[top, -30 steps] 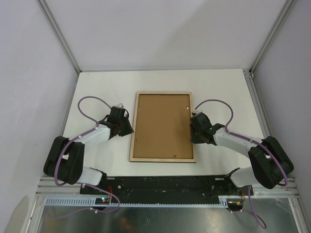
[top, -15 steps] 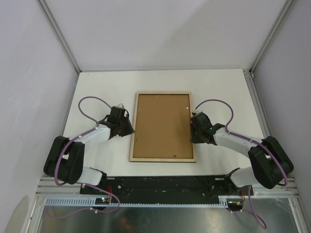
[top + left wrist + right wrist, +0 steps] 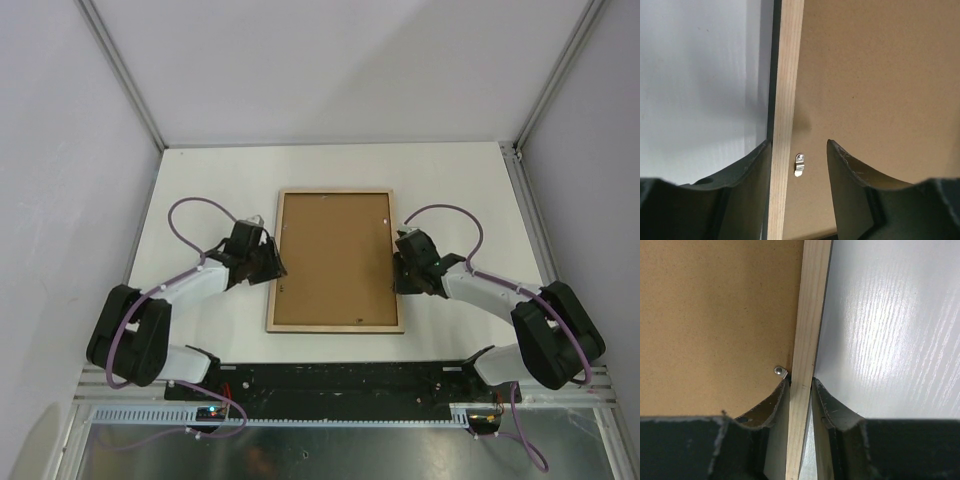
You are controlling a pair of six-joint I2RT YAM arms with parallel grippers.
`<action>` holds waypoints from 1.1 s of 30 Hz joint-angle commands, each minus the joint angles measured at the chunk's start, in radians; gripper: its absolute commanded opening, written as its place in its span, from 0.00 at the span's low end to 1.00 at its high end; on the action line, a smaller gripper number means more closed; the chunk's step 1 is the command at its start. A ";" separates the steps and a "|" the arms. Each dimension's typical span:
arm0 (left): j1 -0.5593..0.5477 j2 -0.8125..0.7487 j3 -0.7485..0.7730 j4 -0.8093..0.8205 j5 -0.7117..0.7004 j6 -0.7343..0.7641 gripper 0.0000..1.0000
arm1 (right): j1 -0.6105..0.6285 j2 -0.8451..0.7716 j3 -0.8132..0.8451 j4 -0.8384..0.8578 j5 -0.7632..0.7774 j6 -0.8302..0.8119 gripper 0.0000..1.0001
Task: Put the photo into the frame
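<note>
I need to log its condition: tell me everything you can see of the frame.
The frame lies flat, face down on the white table, pale wood reverse up, with a dark outer edge. A brown backing board fills it, with small metal tabs along its edges. The right pincer clamps its right rail; the left pincer straddles the left rail, open.

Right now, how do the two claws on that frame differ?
The left claw stands open, loosely astride the frame's pale edge; the right claw pinches its edge tight. The left claw works the left side, the right claw the right. Each sits by a small metal tab.
</note>
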 commanded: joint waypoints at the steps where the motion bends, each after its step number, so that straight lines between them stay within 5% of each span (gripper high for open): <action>1: -0.041 -0.018 -0.012 -0.017 -0.045 0.017 0.53 | -0.022 -0.002 -0.026 0.001 0.038 -0.026 0.00; 25: -0.150 0.020 -0.008 -0.072 -0.159 0.009 0.49 | -0.060 -0.023 -0.049 0.018 -0.009 -0.043 0.00; 33: -0.150 0.016 -0.020 -0.085 -0.164 0.017 0.41 | -0.069 -0.018 -0.049 0.022 -0.018 -0.045 0.00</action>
